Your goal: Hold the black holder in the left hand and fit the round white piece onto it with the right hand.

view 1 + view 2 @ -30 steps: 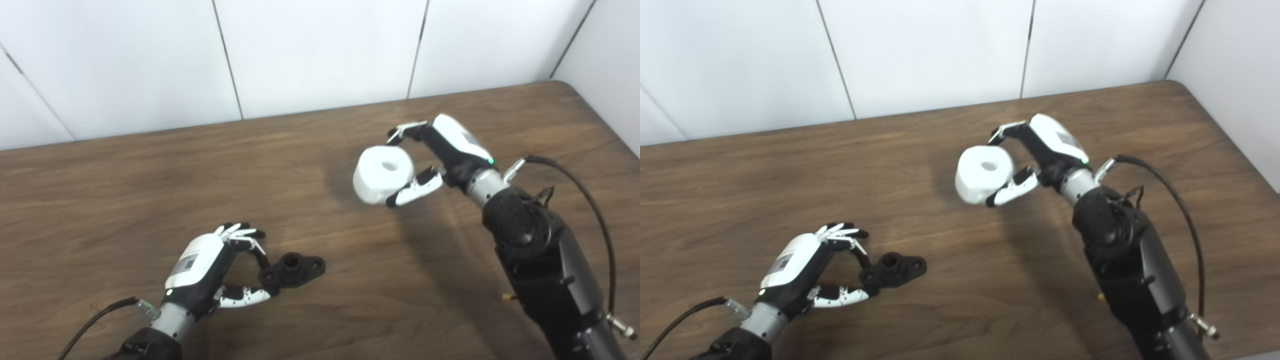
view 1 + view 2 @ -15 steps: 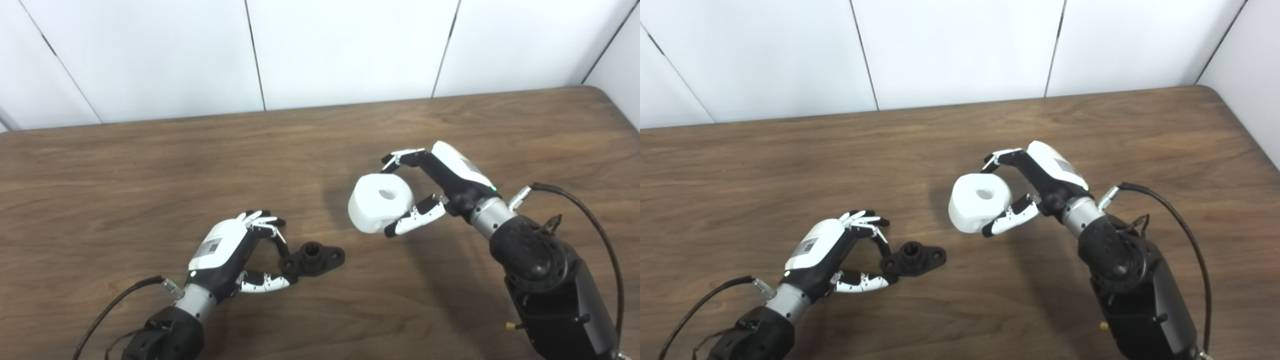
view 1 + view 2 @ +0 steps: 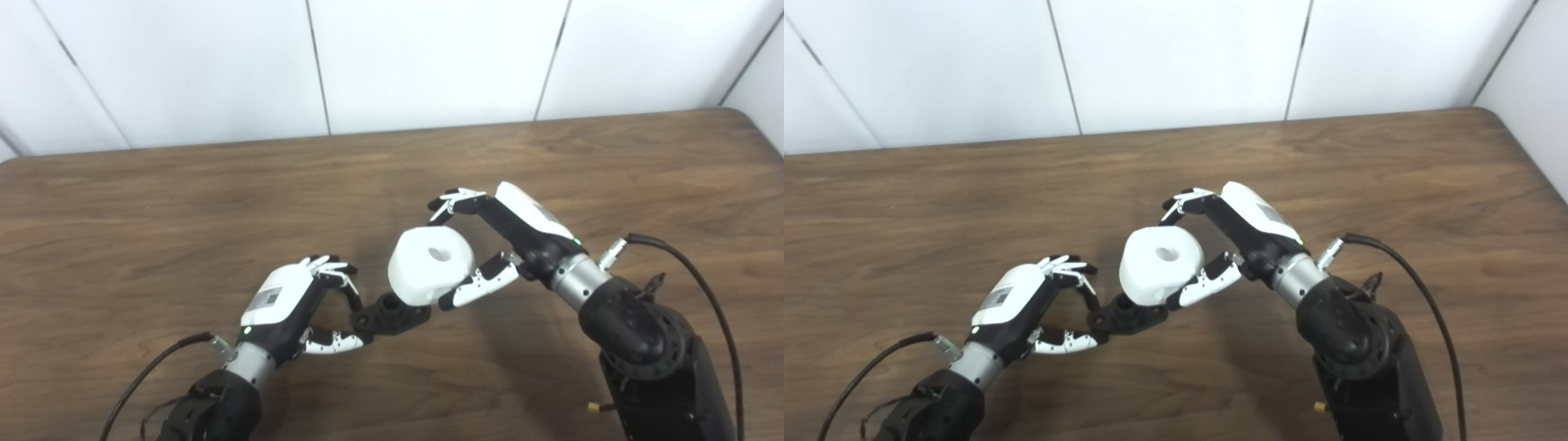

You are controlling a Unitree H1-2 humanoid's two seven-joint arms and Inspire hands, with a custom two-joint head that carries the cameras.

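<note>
Pinching one flat end of the small black plastic holder [image 3: 392, 313] between thumb and fingertips, the left hand [image 3: 288, 303] keeps that part low over the dark wooden table [image 3: 153, 233]; whether the holder rests on the wood or is lifted just clear of it cannot be told from either view. The holder's short upright socket shows in the middle of its flat, lobed base, and its far end shows just below the white part. The right hand [image 3: 490, 245] is clamped on the round white piece [image 3: 432, 264], a thick plastic cylinder with a hole through its centre, thumb under the near side and fingers curled over the far rim. That piece hangs just above and a little to the right of the holder's socket, its lower edge overlapping the holder in both views, so the two look near or barely touching rather than seated. By my reading, the step in hand is the final approach for the fit: both parts are gripped, but the white piece is not yet on the socket. The next move seems to call for shifting the white piece slightly left so its centre hole lines up over the socket, levelling it, then lowering it straight down while the left hand holds the holder firm against the push.
</note>
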